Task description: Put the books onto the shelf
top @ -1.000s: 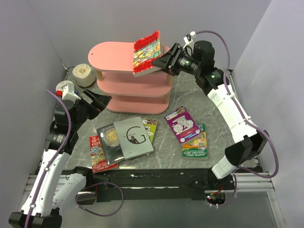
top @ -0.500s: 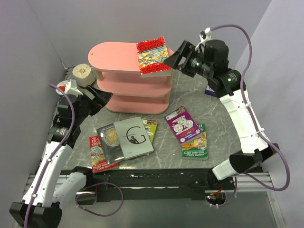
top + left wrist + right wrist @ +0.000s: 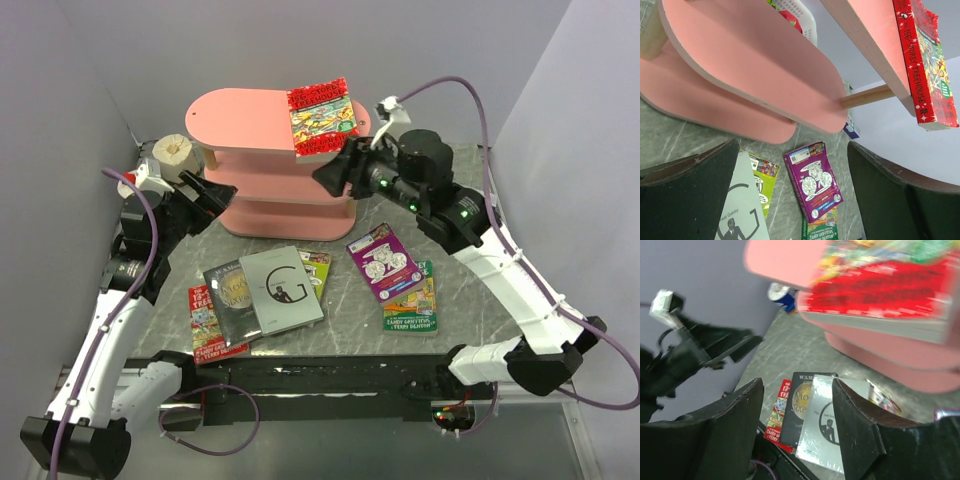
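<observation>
Spotting a glossy red book (image 3: 322,117) flat atop the pink oval shelf (image 3: 240,112), upper middle. Leaving the other thin books (image 3: 282,290) on the marbled table (image 3: 340,305), lower middle. Seeing left gripper (image 3: 212,192) and right gripper (image 3: 328,176) spread, empty.

The marbled table (image 3: 340,300) carries pink shelf (image 3: 245,110) and loose books (image 3: 282,290); red book (image 3: 322,116) lies atop shelf.

Left gripper (image 3: 217,194) and right gripper (image 3: 334,170) both hover, jaws spread.
</observation>
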`<state>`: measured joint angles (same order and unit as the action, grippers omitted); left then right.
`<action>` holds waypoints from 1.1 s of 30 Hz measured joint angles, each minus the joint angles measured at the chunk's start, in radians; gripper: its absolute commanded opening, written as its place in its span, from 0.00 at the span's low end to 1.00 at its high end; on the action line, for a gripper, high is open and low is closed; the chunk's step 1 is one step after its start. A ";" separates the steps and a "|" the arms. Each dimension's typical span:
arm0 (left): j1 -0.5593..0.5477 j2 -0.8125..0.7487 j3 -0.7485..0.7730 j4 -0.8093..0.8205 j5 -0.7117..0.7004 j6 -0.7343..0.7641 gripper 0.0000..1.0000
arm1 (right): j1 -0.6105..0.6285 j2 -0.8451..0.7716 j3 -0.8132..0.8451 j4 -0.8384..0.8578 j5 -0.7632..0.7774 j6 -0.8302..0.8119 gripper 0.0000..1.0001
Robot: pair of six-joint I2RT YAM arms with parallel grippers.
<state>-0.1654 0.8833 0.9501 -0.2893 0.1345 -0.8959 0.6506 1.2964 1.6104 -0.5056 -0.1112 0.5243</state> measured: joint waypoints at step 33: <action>0.000 -0.055 -0.013 -0.019 -0.038 0.021 0.96 | 0.225 0.489 0.407 0.007 0.686 -0.745 0.72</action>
<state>-0.1654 0.8288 0.9367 -0.3080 0.0967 -0.8753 0.8761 1.7855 2.0171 -0.4984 0.5743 -0.2211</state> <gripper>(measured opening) 0.963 0.728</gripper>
